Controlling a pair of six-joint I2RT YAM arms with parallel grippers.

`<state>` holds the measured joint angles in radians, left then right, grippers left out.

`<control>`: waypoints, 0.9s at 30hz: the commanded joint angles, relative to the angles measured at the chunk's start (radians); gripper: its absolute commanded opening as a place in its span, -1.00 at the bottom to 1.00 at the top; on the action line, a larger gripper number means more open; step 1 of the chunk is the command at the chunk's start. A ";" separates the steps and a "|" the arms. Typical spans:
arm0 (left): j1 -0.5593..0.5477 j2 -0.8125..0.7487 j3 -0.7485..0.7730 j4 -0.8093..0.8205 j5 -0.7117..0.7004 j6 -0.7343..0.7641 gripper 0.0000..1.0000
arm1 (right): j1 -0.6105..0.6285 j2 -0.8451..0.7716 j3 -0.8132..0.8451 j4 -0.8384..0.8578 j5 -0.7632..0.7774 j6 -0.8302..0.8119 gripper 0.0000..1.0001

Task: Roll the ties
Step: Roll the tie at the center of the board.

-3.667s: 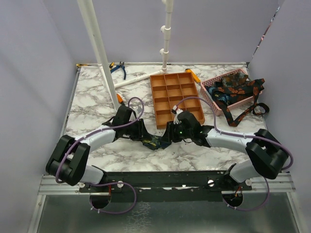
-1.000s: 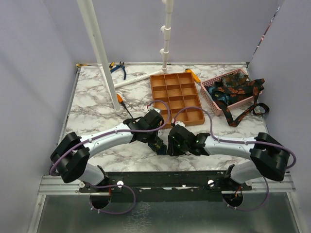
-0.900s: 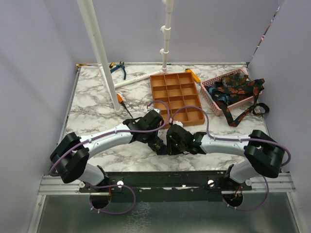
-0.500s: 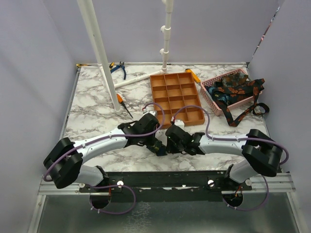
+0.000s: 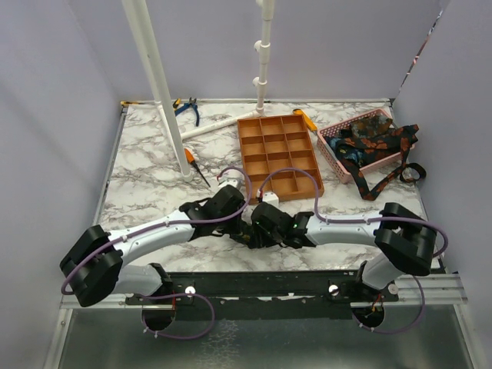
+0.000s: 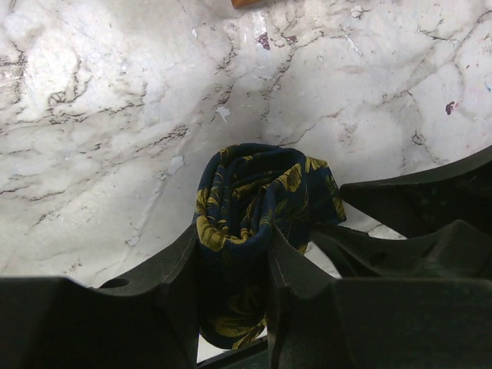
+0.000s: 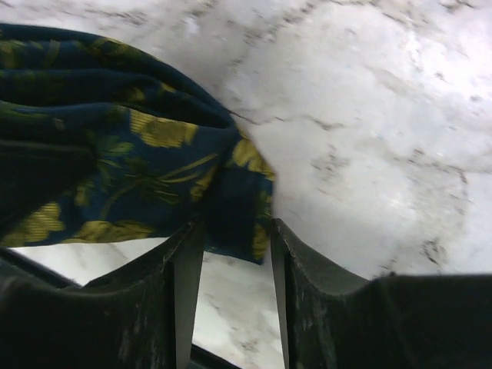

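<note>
Though grip of right tool (image 7: 233,231) uncertain, navy-gold tie (image 6: 250,196) rolled tight, pinched in left tool (image 6: 234,237).

Marble table (image 5: 146,192) w/ orange tray (image 5: 278,154), pink basket (image 5: 330,156), pliers (image 5: 187,108), screwdriver (image 5: 192,163), tie (image 5: 382,182) trailing off basket.

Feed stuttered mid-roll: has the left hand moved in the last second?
Yes. The left hand, shut on the rolled tie, has drawn away from the tray, downward and slightly left in the top view.
</note>
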<state>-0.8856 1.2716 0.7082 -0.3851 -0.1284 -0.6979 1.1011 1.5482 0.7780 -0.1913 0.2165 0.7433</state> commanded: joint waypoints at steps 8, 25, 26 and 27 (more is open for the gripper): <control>-0.003 -0.100 -0.106 0.024 -0.018 -0.060 -1.00 | 0.014 0.168 -0.044 -0.115 0.051 0.060 -0.67; -0.003 -0.096 -0.149 0.107 -0.018 -0.083 -1.00 | -0.118 0.172 0.009 -0.262 0.178 0.036 -0.99; -0.003 -0.085 -0.139 0.104 -0.027 -0.082 -1.00 | -0.136 0.170 0.016 -0.261 0.173 0.024 -0.99; -0.003 -0.072 -0.129 0.100 -0.035 -0.079 -1.00 | -0.151 0.164 0.021 -0.259 0.169 0.013 -0.99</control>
<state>-0.8856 1.1564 0.5587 -0.2512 -0.1314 -0.7856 1.0248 1.6447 0.8413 -0.2111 0.3008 0.8341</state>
